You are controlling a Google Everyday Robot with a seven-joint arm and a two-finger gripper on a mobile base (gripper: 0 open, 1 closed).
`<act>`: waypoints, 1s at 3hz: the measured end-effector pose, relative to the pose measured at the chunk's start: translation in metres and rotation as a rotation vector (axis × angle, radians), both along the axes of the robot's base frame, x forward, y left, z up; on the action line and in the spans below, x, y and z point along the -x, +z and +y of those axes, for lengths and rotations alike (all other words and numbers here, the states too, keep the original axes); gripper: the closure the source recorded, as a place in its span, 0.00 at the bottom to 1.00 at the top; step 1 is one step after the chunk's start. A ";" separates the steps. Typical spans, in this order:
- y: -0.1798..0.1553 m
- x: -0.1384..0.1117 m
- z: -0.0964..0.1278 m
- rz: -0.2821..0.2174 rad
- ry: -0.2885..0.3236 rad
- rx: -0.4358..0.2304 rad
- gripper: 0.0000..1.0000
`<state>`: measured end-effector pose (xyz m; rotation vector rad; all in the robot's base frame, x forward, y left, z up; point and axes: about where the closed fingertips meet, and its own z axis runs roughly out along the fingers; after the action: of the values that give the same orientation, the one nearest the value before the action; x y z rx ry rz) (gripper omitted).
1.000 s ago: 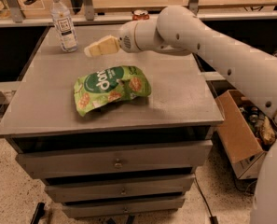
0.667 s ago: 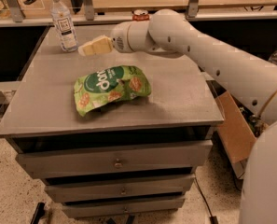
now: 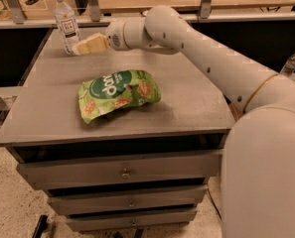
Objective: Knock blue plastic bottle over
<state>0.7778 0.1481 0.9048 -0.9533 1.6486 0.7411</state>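
Just beside the hand [image 3: 87, 45] above the table [image 3: 186, 100], upright blue plastic bottle [image 3: 66, 21].

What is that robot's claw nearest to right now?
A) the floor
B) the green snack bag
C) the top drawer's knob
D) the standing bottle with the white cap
D: the gripper is at the far left corner of the table, its tip right beside the lower part of the upright blue plastic bottle, well clear of the green snack bag.
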 end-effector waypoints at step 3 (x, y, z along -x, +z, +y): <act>-0.026 -0.045 0.058 0.040 0.070 0.035 0.00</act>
<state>0.8224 0.2060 0.8791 -1.0320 1.6742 0.7852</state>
